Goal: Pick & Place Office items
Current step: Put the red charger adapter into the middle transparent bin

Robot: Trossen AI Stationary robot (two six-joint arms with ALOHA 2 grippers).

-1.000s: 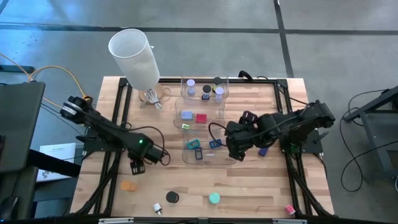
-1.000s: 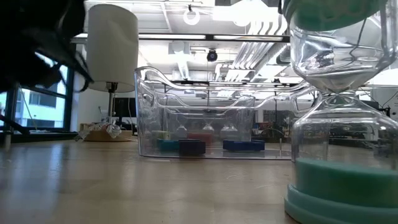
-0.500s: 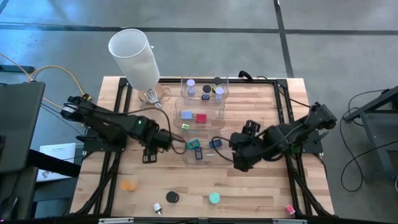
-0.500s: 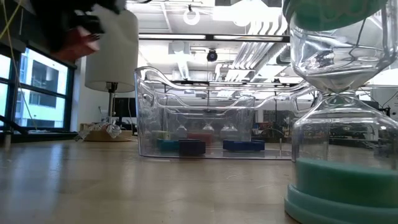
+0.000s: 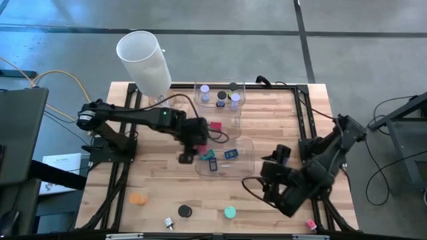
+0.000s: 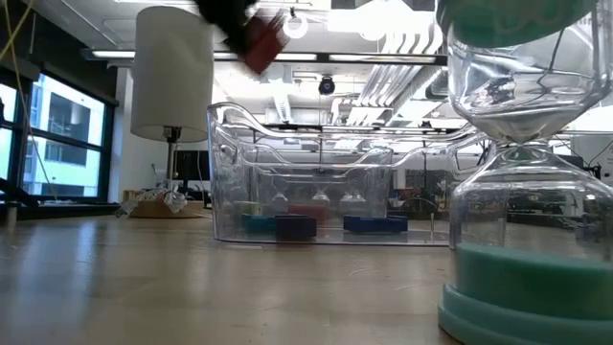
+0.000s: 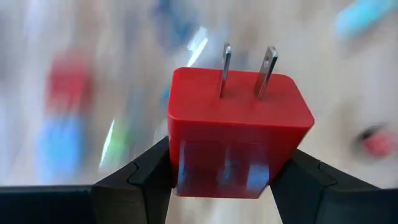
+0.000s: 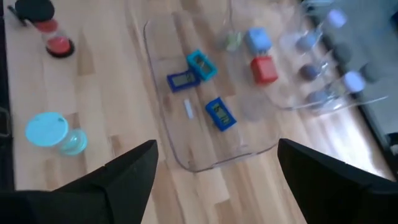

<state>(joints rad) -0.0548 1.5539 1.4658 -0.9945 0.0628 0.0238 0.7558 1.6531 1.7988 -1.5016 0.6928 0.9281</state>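
red two-pronged plug block (image 7: 239, 134) | left fingers (image 7: 143, 177) clamp it | right fingers (image 8: 127, 171) spread

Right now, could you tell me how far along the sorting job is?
Several pieces already lie in the clear bins. The left end effector holds a red plug block above them. An orange disc, black disc and teal hourglass remain on the table; the right end effector waits open.

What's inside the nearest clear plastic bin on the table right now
The nearest clear plastic bin holds a teal block and two blue blocks, plus a small pale sliver. In the overhead view the left gripper, clamping a red plug adapter, covers one corner.
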